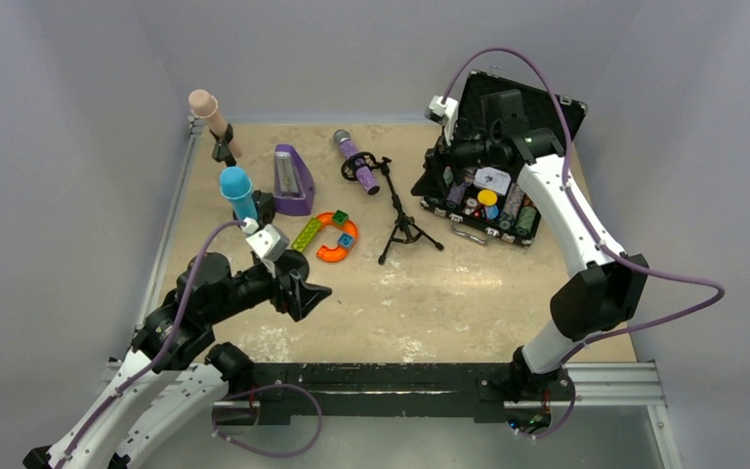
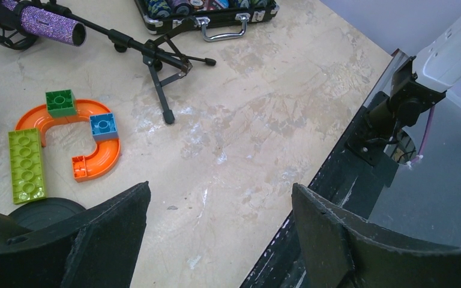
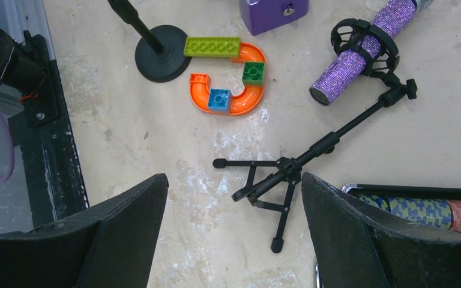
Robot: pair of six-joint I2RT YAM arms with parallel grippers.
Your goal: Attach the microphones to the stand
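No writing can be read anywhere; a white disc in the open case (image 1: 493, 186) bears marks too small to make out. The glittery purple microphone (image 3: 360, 54) sits in the ring clip of a small tripod stand (image 3: 312, 150) whose pole is tilted low over the tabletop (image 1: 469, 293). It lies just left of the case, near the right tool (image 3: 234, 186), whose fingers are spread with nothing between them. The left tool (image 2: 219, 198) is likewise released and bare, near the tabletop's front left. The blue microphone (image 1: 237, 191) stands upright on a round-based stand close beyond it. The pink-beige microphone (image 1: 205, 106) is clipped, tilted, at the far left corner, beside a purple metronome (image 1: 293, 181).
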